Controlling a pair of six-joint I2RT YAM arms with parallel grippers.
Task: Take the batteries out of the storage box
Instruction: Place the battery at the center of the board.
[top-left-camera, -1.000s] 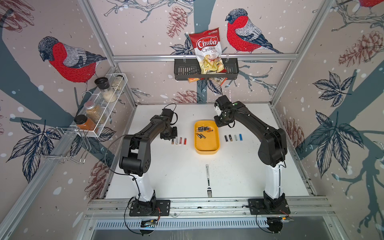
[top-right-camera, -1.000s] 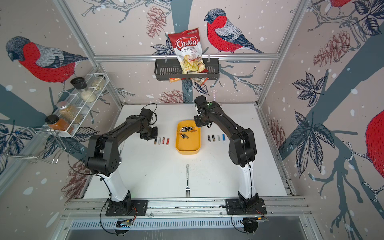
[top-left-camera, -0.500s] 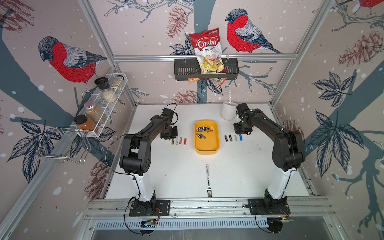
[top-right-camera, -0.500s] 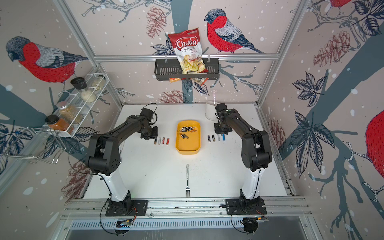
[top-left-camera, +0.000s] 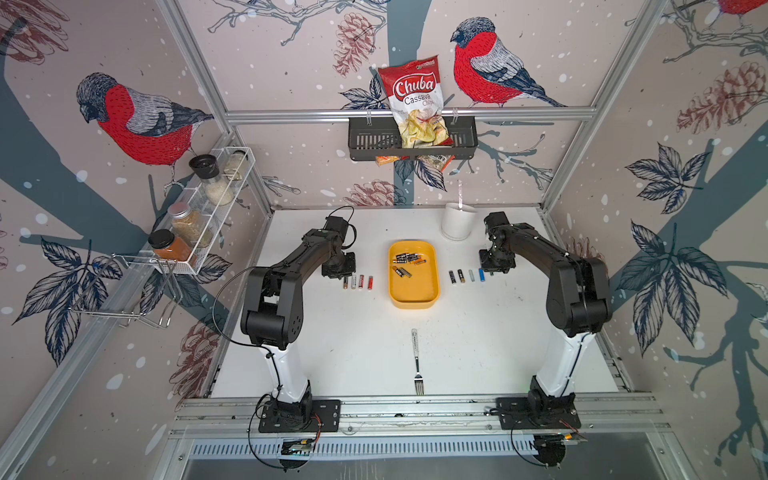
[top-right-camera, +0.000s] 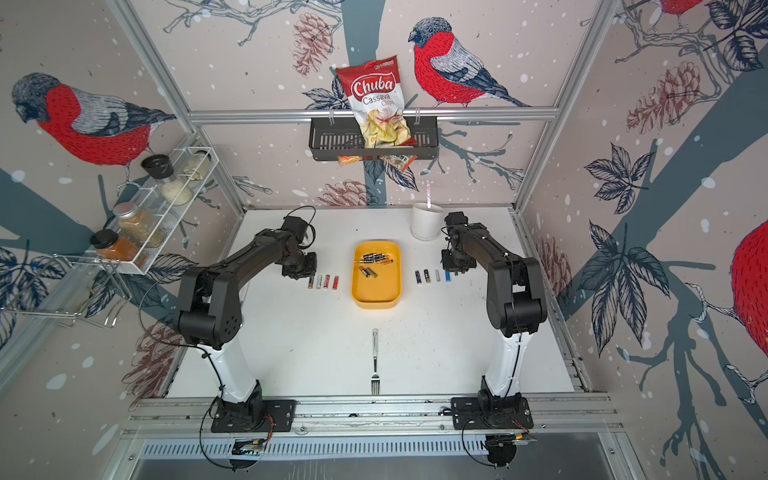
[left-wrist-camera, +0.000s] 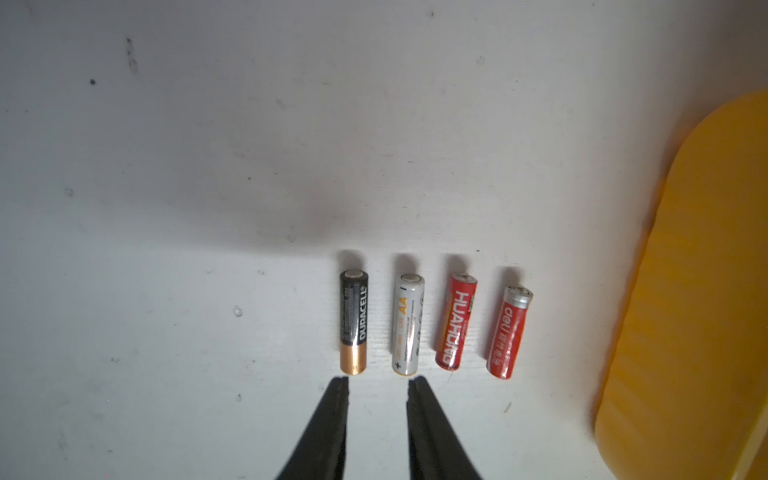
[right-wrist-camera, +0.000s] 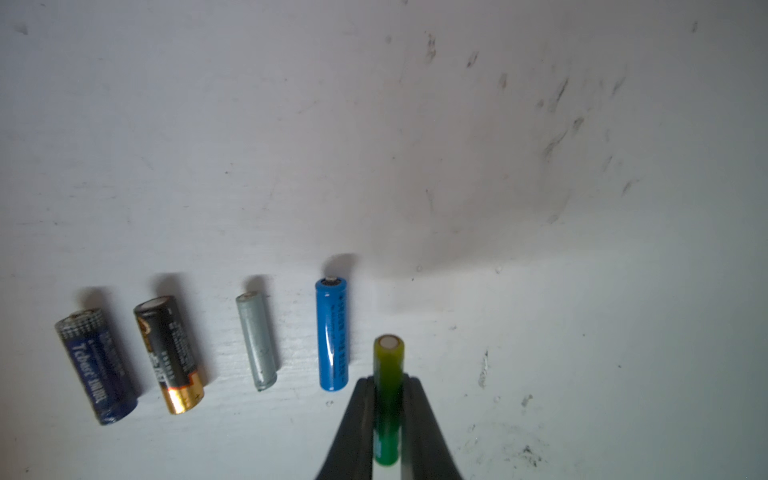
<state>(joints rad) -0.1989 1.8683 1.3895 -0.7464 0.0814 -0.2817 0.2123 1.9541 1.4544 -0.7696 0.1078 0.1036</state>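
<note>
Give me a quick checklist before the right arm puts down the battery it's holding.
1. Right gripper shut on green battery: ok.
2. Bare table beside blue battery for placing: ok.
3. Green battery apart from blue battery: ok.
4. Left gripper open, empty, near its row of four batteries: ok.
5. Storage box emptied: not ok, several batteries lie inside.
6. Green battery's height above table: cannot tell.
</note>
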